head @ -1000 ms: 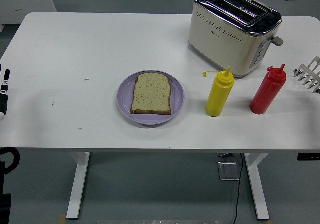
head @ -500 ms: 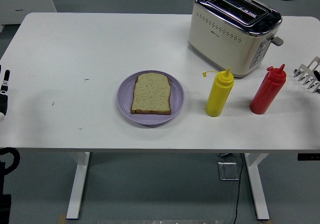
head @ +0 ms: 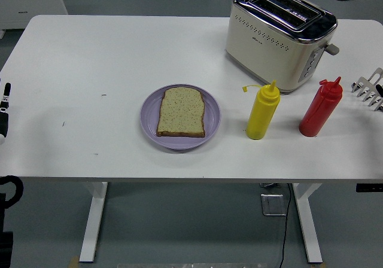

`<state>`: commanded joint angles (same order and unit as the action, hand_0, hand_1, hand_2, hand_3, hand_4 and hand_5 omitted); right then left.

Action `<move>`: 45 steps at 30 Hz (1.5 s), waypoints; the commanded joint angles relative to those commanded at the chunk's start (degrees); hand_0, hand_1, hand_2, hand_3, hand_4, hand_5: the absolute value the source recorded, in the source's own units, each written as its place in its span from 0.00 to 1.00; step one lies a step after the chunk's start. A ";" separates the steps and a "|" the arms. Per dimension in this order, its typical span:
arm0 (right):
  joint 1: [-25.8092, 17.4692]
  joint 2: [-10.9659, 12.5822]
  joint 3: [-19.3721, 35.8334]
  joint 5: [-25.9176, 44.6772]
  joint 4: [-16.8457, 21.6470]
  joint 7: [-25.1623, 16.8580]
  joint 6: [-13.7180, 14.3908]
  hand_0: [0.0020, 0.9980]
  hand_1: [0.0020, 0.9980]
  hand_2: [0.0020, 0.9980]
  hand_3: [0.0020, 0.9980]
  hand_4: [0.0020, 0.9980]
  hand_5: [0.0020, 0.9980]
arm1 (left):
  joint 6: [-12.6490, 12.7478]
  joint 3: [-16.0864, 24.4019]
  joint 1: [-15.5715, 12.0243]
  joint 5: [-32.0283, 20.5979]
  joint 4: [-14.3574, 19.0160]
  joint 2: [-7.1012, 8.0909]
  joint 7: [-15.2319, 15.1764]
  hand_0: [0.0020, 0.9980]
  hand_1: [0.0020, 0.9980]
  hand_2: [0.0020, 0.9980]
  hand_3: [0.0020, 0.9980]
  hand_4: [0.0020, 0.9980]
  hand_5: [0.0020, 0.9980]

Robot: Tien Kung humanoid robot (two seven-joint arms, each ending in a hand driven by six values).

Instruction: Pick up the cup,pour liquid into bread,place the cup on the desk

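I see my right hand at the table's right edge, fingers spread and empty, nearest the upright red bottle just inboard of it, with the bread on its plate mid-table.

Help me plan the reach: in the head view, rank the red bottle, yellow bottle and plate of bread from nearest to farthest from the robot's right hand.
From the right hand at the right edge:
1. Red bottle, just left of the hand.
2. Yellow bottle, further left, in front of the toaster.
3. Plate with the bread, mid-table.
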<state>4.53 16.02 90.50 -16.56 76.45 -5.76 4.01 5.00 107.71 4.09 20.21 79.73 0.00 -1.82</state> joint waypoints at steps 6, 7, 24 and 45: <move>0.14 -0.08 -0.21 0.03 -0.10 0.10 -0.19 0.74 0.67 0.70 0.73 0.61 0.68 | -0.02 0.01 0.11 -0.01 0.01 0.00 0.00 0.79 0.74 0.73 0.68 0.57 1.00; 0.16 -0.08 -0.26 0.05 -0.14 0.12 -0.19 0.74 0.67 0.70 0.73 0.61 0.68 | -0.02 0.01 0.12 -0.01 0.00 0.00 0.00 0.79 0.74 0.73 0.68 0.57 1.00; 0.06 -0.06 -0.48 0.93 -0.72 0.01 0.51 0.73 0.67 0.69 0.72 0.60 0.68 | -0.91 0.24 0.00 1.51 0.03 0.00 0.98 0.79 0.75 0.73 0.69 0.57 1.00; -0.18 -0.04 -0.81 1.26 -0.86 -0.09 0.76 0.73 0.67 0.68 0.71 0.60 0.68 | -1.27 -0.16 -0.20 2.55 0.05 0.00 2.34 0.79 0.75 0.74 0.69 0.58 0.99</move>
<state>4.36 15.97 89.69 -15.30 75.59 -5.85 4.77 3.72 107.55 3.89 22.76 79.77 0.00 0.52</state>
